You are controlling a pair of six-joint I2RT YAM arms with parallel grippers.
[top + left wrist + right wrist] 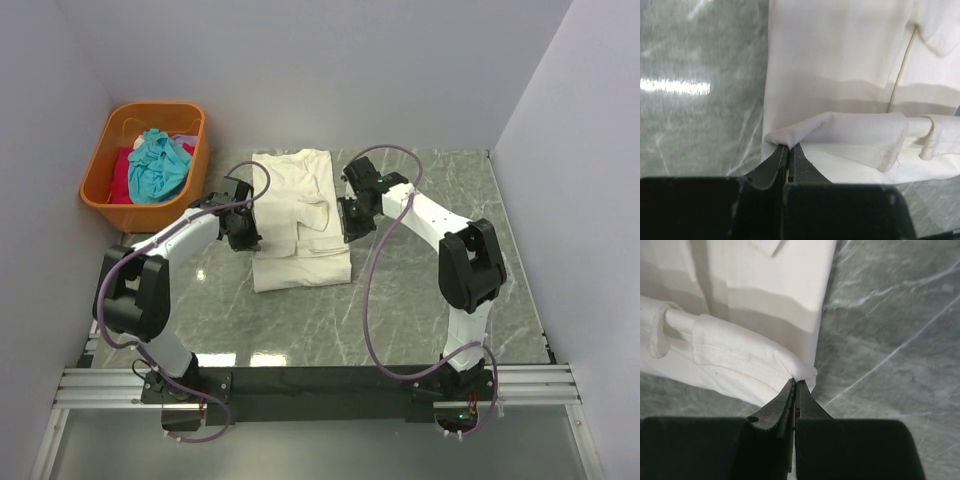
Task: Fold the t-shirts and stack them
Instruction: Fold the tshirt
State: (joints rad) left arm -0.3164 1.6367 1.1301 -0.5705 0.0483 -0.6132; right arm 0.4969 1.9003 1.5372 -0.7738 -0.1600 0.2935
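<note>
Laundry sits in the orange basket point(130, 214) at the far left corner of the desk point(420, 300). I can see a teal t-shirt point(158, 165) crumpled on top and a red t-shirt point(122, 172) bunched beneath it, against the basket's left wall.

Moving right, my left claw point(250, 236) is at the left edge of the cream t-shirt point(300, 195), roughly halfway along its length. On the left wrist camera the two fingers are pressed together on a pinch of the cream cloth, and the pinched edge stands up off the layer below.

The cream t-shirt lies in the middle of the desk, between the two arms and well apart from the basket. It is folded lengthwise into a long rectangle running away from me, with a sleeve lying on top towards its right half. A raised ridge of fabric crosses it from one claw to the other, and the part nearest me lies flat on the marbled surface.

On the right, my right claw point(349, 222) is at the shirt's right edge, about level with the left one. The right wrist camera shows its fingers clamped tight on a fold of the cream cloth, with a stitched hem curling up just to the left of the tips. Beyond that edge I see only grey-green desk.
</note>
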